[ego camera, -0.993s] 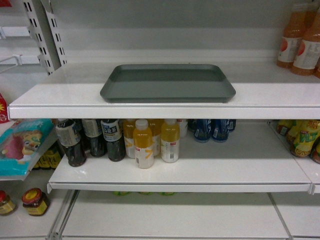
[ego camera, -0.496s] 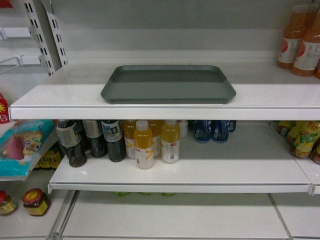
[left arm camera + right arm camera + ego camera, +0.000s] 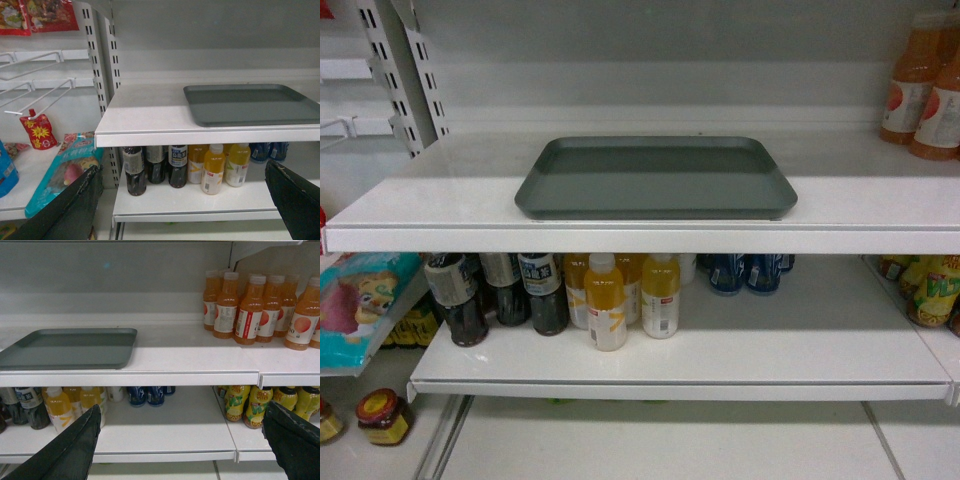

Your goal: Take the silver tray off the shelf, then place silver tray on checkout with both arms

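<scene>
Here the silver tray point(image 3: 655, 177) lies flat on the shelf point(image 3: 440, 205), its near edge close to the board's front lip and nothing inside it. No arm shows in the head view. Each wrist camera, though, catches its own claw low in the picture: the left claw point(image 3: 182, 200) has its two black fingers spread wide, one at each bottom corner, and the right claw point(image 3: 180, 440) is spread the same way. Both hang in front of the lower board (well below the tray, touching nothing). Under the tray stand dark bottles point(image 3: 500, 295), yellow juice bottles point(image 3: 630, 297) and blue cans point(image 3: 745, 272). Orange drink bottles point(image 3: 255, 307) stand on the tray's board, off to its right and well apart from it.
</scene>
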Robot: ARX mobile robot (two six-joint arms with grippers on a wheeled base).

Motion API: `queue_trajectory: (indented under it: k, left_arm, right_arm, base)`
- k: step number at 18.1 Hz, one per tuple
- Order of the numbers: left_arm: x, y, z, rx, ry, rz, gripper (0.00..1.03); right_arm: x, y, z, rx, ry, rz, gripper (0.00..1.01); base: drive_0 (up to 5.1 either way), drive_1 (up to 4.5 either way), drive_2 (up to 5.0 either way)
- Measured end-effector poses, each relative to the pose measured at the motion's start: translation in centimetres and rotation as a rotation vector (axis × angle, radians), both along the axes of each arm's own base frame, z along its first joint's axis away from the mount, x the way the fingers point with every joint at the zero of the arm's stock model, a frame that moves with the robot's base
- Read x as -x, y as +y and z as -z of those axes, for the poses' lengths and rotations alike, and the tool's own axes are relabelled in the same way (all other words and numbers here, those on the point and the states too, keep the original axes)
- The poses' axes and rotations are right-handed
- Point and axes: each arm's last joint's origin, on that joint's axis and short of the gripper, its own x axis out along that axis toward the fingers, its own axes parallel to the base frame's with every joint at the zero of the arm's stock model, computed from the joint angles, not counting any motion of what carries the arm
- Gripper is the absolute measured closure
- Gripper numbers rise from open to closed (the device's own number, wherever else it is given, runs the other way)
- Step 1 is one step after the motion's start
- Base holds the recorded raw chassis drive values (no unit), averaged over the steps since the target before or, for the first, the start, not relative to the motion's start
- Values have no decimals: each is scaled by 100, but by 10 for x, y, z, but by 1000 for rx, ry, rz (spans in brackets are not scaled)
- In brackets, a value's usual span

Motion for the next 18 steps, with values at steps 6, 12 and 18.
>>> queue_trajectory:
  k: [6, 12, 18]
  left_arm:
    - [0, 0, 0, 0, 2, 0, 5]
    - [0, 0, 0, 0, 1, -1, 5]
    - [0, 0, 0, 0, -2, 0, 5]
  right_arm:
    - [0, 0, 0, 0, 2, 0, 3]
    - [0, 0, 0, 0, 0, 0, 3]
    - [0, 0, 0, 0, -3, 0, 3]
  base:
    - [6, 363, -352]
    - [7, 436, -422]
    - [7, 436, -422]
